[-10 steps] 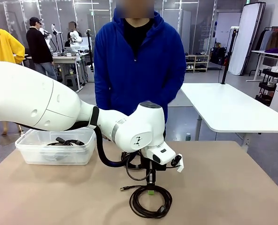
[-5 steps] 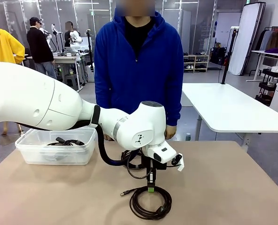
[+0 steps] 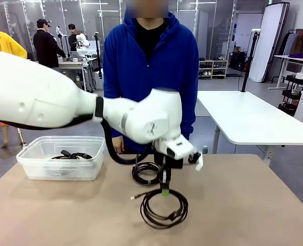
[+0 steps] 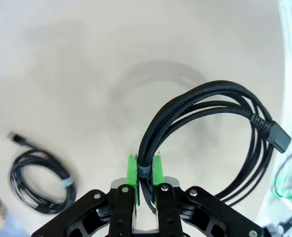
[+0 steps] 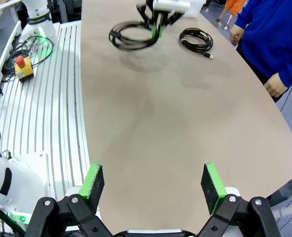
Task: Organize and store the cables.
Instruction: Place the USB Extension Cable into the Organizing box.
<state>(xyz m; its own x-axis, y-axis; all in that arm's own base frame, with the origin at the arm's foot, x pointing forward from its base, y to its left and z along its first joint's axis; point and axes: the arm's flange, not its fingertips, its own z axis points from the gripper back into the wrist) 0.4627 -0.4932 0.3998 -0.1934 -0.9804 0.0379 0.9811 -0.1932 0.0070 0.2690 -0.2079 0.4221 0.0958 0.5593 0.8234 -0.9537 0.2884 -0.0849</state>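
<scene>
At the middle of the table (image 3: 254,205), toward the near edge:

1. Left gripper (image 4: 145,170). Jaws were closed on the gathered strands of one coil, green pads pressed against either side of the bundle.
2. Braided black cable (image 4: 215,96), coiled, with a chunky plug on its outer loop. It hung from that grip. Its ring-shaped shadow lay apart from it on the table, so it was judged to be clear of the surface.
3. Second cable (image 4: 61,177), a thinner coil with a small connector. It lay loose on the table just beyond the held one, toward the far edge. Nothing gripped it.
4. Clear bin (image 3: 26,165), near the far left corner. It held at least one dark cable (image 3: 72,155); the exact count could not be told.
5. Right gripper (image 5: 153,185). Jaws stood wide apart and empty, over bare table well away from the coils.
6. Person in a blue top at the far edge, one hand (image 5: 236,34) near the rim, touching no cable.

Progress, as judged: part done. One coil at least was stored and one was picked up but not yet binned. The thin coil remained to be collected.
</scene>
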